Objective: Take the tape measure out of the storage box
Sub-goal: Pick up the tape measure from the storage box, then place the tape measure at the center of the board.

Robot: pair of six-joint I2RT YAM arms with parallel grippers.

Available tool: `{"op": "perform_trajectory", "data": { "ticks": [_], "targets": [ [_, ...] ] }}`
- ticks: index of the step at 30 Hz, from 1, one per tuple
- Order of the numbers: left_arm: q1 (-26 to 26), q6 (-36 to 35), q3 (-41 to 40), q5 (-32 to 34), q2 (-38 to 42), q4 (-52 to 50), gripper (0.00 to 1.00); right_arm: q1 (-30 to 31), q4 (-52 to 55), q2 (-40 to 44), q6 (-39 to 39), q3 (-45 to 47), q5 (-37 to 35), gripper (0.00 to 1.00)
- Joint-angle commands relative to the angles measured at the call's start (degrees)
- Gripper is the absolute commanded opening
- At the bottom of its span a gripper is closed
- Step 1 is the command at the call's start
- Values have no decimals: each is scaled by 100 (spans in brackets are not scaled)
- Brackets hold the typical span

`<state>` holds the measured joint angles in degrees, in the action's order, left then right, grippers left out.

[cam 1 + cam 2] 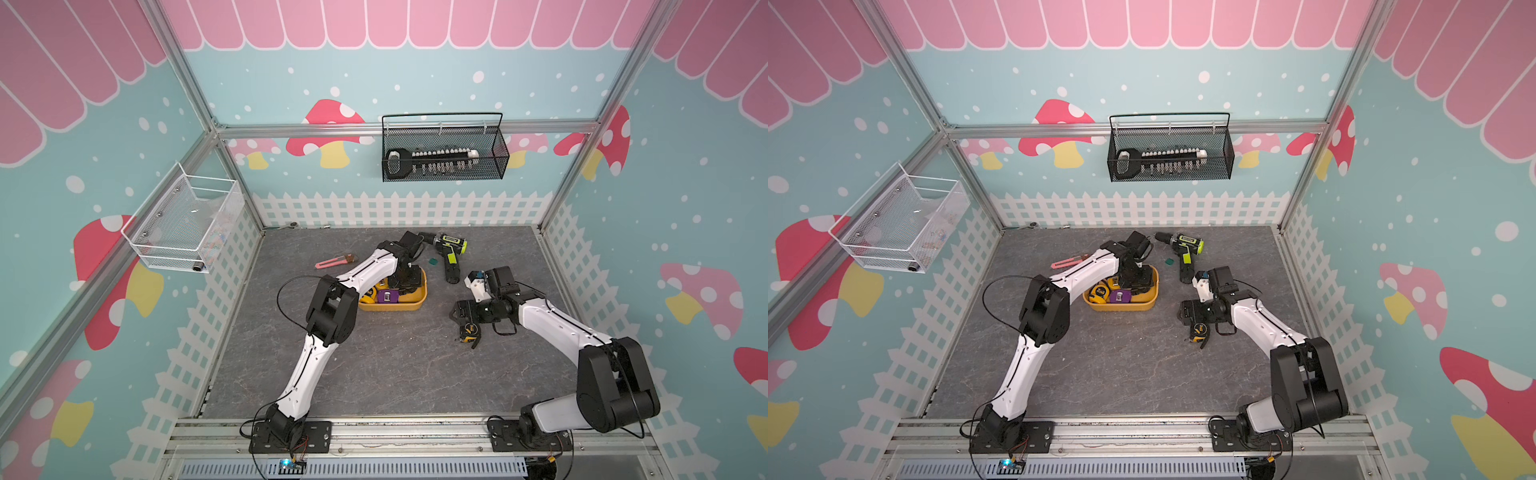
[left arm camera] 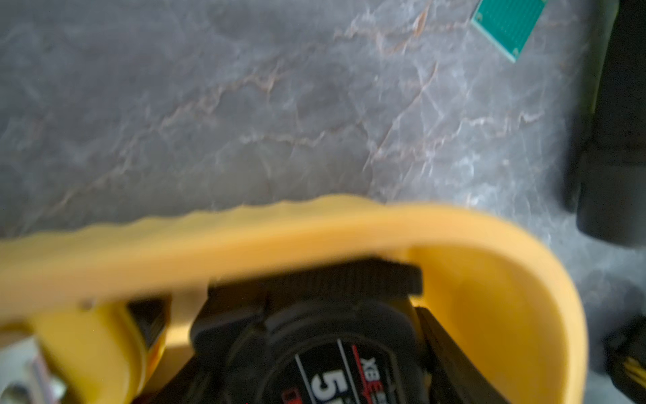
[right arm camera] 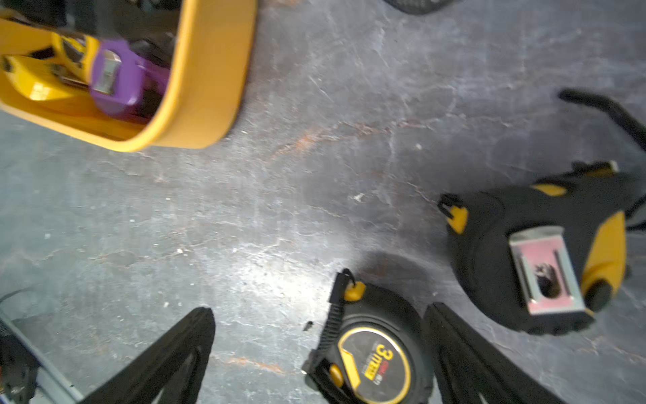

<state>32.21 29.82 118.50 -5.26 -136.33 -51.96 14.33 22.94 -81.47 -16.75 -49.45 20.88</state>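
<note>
- The storage box [image 1: 399, 306] sits on the grey table [image 1: 395, 374] near its middle, and the left arm reaches across to it
- The left gripper [image 1: 1136, 284] is lowered inside the box at the end nearest the drill [image 1: 451, 253]
- In the left wrist view the black tape measure [image 2: 332, 353], marked with a 5, lies in the box between the gripper's fingers, close under the rim [image 2: 314, 231]
- One finger [image 2: 461, 363] lies right alongside the tape measure's case; the view is blurred, so it cannot be told whether the jaws are pressing on it or only standing around it
- A yellow tape measure [image 1: 1099, 292] and a purple tape measure [image 1: 1120, 296] lie side by side at the box's other end
- The right gripper [image 3: 320, 309] is low over the table, well apart from the box, with its jaws spread wide and holding nothing
- A small tape measure marked 3 [image 3: 377, 356] lies on the table between the right gripper's fingers, just beside one of them
- A larger black-and-yellow tape measure [image 3: 538, 252] with a metal clip lies on the table near it
- A small green board [image 1: 433, 262] lies between the box and the drill
</note>
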Motion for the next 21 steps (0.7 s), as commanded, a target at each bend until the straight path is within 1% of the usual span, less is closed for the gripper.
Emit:
{"op": "perform_trajectory", "data": {
  "ticks": [1,4,7,12,15,21],
  "targets": [
    [-214,158,-341,-539,1081,467,37,88,-1139,378,-239,205,989,99],
    [-369,357,-670,-997,1559,604,37,151,-2357,334,-827,456,1479,98],
    [-475,609,-1094,-1400,1943,807,37,353,-3445,56,-1348,587,1556,97],
    [-593,1327,-1820,-2009,2435,1379,36,819,-5242,-620,-2139,745,1146,94],
    [-600,1642,-2091,-2203,2643,1630,36,1058,-6342,-1069,-2611,718,960,92],
    [-593,1795,-2394,-2243,2879,1732,36,1420,-7468,-1872,-3107,307,734,81]
  ]
}}
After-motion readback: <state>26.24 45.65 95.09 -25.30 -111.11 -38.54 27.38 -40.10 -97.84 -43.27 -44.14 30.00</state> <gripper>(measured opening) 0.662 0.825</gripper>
